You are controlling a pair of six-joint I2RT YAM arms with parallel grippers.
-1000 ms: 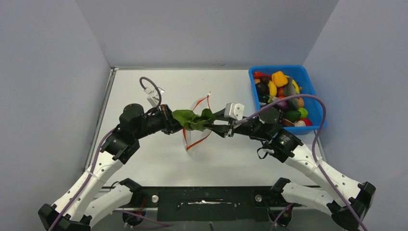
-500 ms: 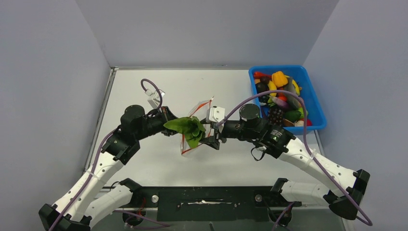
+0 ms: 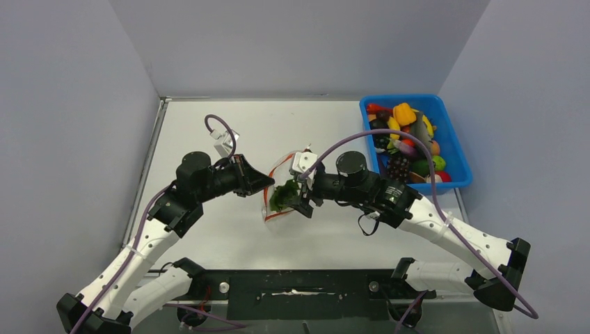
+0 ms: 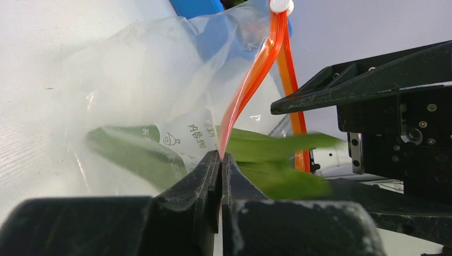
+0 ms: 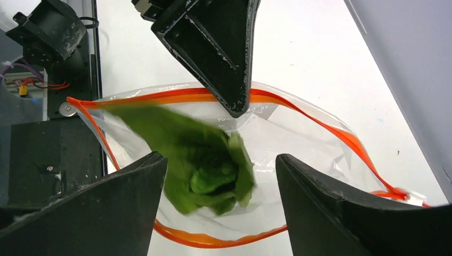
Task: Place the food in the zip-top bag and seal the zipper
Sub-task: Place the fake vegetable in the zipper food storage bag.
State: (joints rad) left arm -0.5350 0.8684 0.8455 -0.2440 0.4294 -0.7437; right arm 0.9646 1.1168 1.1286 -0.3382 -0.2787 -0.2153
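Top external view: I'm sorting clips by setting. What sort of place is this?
Likely a robot test cell: left arm and right arm bolted to a white table, plain grey walls around it, a blue bin of toy food.

i'm running this from afar, and it's a robotics lab cell, no home or kitchen: plain grey panels (image 3: 69,104) box a bare white table (image 3: 229,229) on three sides, the left arm (image 3: 149,233) and right arm (image 3: 445,226) are bolted to a black rail (image 3: 299,285), purple cable (image 3: 217,116) hangs loose, and the only food is plastic toys (image 3: 407,139) in a blue bin (image 3: 453,149) and a clear bag.
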